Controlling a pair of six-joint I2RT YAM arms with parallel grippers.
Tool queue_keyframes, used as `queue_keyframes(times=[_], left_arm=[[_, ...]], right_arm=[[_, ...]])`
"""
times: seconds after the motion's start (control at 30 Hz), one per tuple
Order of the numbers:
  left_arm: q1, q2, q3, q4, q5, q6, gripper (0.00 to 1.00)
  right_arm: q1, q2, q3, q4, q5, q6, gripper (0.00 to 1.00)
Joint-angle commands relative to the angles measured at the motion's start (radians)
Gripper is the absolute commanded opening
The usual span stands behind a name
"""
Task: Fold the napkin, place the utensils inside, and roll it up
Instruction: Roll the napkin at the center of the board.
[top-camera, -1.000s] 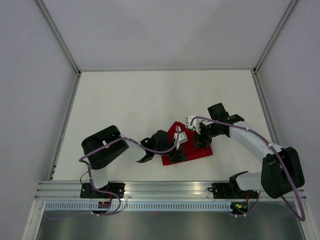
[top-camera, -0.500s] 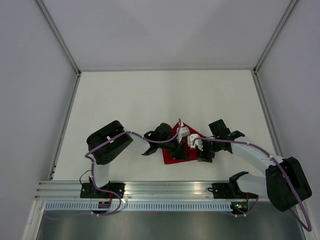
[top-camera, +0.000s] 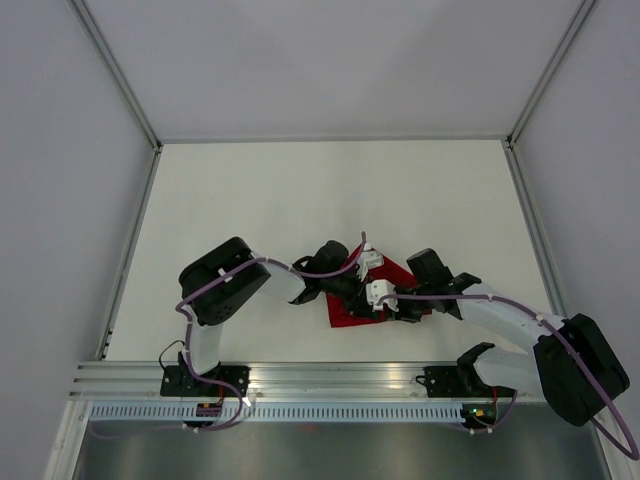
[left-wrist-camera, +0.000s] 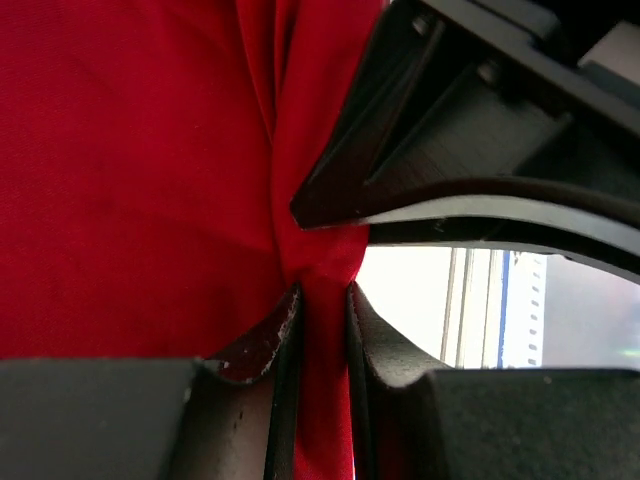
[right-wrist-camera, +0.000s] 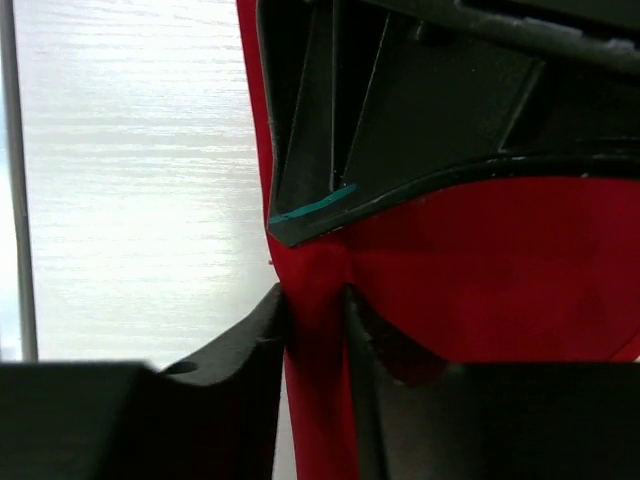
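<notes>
We hold the napkin (top-camera: 347, 314) bunched on the desk (top-camera: 250, 200), near centre, with left fingers (left-wrist-camera: 390, 345) and right fingers (right-wrist-camera: 255, 335) each pinched on a fold. The cloth lies between them, both arms equally near.

Table (top-camera: 300, 190): white, matte surface, faint grain visible in right wrist view. Enclosed on L, R and far sides. Near edge: metal rail (top-camera: 330, 378) across full width.

Items on surface: 1. Red napkin (top-camera: 345, 313), bunched and creased, not flat. Position: centre-R, near the rail, well apart from the enclosed sides. Cloth partly hidden, so full outline can't be told.
</notes>
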Motion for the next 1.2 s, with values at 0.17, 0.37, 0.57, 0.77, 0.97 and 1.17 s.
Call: queue_keyframes(times=[0.17, 0.37, 0.57, 0.77, 0.97, 1.17], left_arm=[[0.034, -0.024, -0.028, -0.101, -0.075, -0.124, 0.23], [0.056, -0.141, -0.074, 0.01, -0.134, -0.201, 0.31], [0.057, -0.267, -0.126, 0.051, -0.18, -0.206, 0.36], [0.057, -0.436, -0.276, 0.168, -0.337, -0.2, 0.38], [-0.061, -0.575, -0.366, 0.093, -0.625, 0.11, 0.38], [-0.23, -0.572, -0.383, 0.104, -0.855, 0.441, 0.51]], right_arm=[[0.003, 0.059, -0.013, 0.044, 0.008, 0.029, 0.09], [-0.041, 0.135, 0.026, 0.007, -0.048, 0.003, 0.02], [-0.097, 0.28, 0.131, -0.135, -0.113, -0.066, 0.01], [-0.158, 0.457, 0.272, -0.313, -0.182, -0.183, 0.0], [-0.222, 0.645, 0.418, -0.505, -0.249, -0.312, 0.0], [-0.268, 0.792, 0.539, -0.637, -0.285, -0.391, 0.0]])
